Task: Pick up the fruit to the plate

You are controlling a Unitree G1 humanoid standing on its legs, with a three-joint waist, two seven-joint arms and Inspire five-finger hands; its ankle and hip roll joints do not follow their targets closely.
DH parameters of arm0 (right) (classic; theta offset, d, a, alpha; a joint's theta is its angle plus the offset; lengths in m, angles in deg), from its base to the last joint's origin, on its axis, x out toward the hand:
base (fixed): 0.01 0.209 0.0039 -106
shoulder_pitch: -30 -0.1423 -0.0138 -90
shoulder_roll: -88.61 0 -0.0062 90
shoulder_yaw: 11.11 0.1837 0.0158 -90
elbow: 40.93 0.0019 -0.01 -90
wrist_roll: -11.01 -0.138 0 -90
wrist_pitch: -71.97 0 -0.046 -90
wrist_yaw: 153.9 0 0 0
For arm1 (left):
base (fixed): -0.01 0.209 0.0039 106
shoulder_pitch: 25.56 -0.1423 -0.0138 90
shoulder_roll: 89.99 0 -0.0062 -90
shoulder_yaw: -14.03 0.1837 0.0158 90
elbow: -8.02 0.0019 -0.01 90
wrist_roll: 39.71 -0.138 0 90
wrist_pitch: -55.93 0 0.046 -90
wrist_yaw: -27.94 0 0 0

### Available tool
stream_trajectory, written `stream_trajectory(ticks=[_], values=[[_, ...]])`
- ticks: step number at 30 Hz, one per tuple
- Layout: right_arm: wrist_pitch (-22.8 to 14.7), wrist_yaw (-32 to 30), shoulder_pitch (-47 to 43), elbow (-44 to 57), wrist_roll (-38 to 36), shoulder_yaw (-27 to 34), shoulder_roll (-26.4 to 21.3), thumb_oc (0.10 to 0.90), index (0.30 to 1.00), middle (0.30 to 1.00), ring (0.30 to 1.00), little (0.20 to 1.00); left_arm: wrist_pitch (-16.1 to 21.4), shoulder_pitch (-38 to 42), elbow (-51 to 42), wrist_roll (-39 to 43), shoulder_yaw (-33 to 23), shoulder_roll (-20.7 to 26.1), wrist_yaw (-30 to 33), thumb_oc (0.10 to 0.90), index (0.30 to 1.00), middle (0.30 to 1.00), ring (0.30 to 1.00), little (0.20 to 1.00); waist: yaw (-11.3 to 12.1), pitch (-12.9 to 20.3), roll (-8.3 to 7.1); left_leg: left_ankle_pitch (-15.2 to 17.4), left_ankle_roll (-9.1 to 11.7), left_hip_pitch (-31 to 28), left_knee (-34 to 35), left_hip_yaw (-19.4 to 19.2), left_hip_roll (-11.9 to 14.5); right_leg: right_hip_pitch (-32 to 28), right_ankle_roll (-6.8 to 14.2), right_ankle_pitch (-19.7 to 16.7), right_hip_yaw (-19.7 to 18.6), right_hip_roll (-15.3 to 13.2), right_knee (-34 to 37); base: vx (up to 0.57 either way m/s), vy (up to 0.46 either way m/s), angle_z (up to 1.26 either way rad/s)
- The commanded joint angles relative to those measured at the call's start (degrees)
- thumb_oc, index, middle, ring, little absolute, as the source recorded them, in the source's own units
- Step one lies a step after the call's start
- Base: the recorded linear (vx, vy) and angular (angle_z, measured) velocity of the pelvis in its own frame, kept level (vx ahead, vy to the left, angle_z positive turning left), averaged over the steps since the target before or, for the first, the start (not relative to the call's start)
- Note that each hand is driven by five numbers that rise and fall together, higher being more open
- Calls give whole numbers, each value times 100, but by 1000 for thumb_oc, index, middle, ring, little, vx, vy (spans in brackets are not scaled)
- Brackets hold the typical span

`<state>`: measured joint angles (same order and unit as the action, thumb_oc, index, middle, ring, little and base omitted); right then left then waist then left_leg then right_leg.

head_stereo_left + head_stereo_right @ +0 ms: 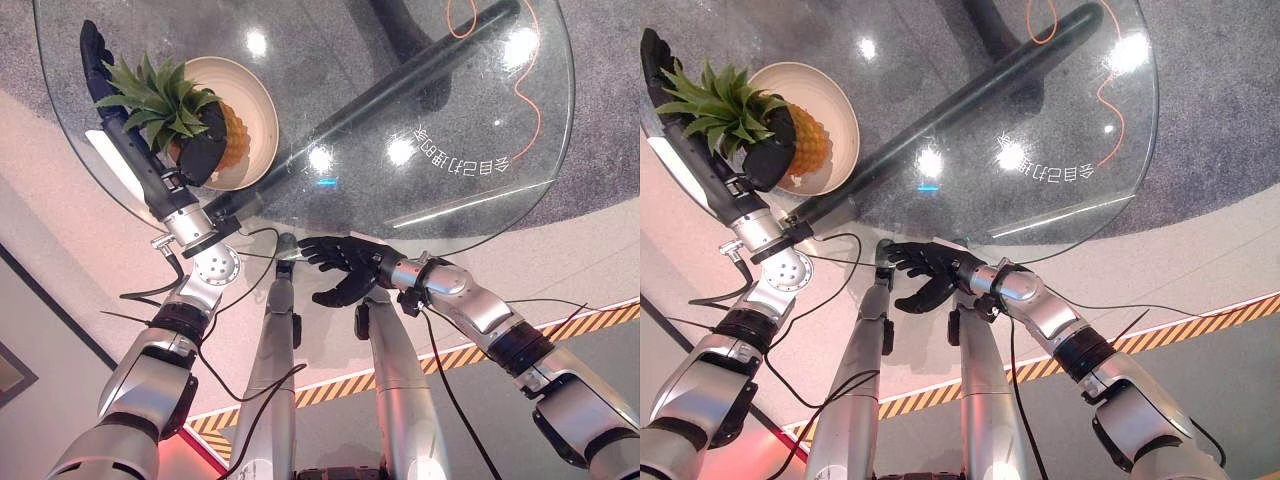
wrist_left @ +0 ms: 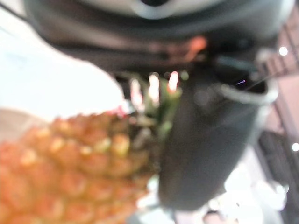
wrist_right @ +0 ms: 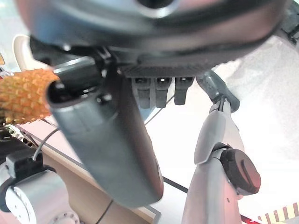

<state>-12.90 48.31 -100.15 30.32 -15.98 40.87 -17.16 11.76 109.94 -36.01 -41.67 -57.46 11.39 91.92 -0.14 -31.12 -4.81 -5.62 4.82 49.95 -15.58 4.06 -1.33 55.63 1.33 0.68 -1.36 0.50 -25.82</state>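
Observation:
A pineapple [image 1: 232,135] with a green leafy crown is upright over a cream plate [image 1: 258,95] at the left side of a round glass table [image 1: 300,60]. My left hand [image 1: 135,150] reaches over the table edge beside the fruit. Its thumb [image 1: 205,152] is curled against the pineapple's body [image 2: 60,163], and its fingers [image 1: 95,50] stretch out behind the leaves. My right hand [image 1: 345,265] hangs in front of the table's near edge with fingers relaxed and spread, holding nothing. The pineapple [image 3: 23,95] also shows at the edge of the right wrist view.
A dark bar [image 1: 400,85] and a pedestal show through the glass under the table. A thin orange cord [image 1: 525,100] lies at the far right. Yellow-black hazard tape [image 1: 470,355] runs across the floor near me.

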Motion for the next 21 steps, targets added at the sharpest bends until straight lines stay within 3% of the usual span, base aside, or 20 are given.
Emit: stream_trajectory(ticks=[1, 15, 21], values=[[-203, 52, 467, 739, -111, 57, 34, 800, 900, 900, 900, 900, 205, -127, -201, 252, -497, 72, -28, 800, 900, 900, 900, 900, -50, 133, 151, 168, -248, -155, -110, -64, -514, -365, 146, -413, 664, 50, 650, 0, 0, 0], [-235, 56, 623, 885, -93, 103, -52, 800, 900, 900, 900, 900, 170, -462, -334, 553, -559, 107, -378, 800, 900, 900, 900, 900, -29, 133, 213, 142, -274, -292, -35, -78, -504, -516, 143, -404, 644, 41, 700, 0, 0, 0], [-235, 48, 651, 901, -115, 111, -64, 800, 900, 900, 900, 900, 87, -557, -344, 895, -510, 76, -870, 800, 900, 900, 900, 900, -19, 133, 227, 129, -275, -344, -5, -78, -498, -578, 152, -412, 649, 22, 724, 0, 0, 0]])
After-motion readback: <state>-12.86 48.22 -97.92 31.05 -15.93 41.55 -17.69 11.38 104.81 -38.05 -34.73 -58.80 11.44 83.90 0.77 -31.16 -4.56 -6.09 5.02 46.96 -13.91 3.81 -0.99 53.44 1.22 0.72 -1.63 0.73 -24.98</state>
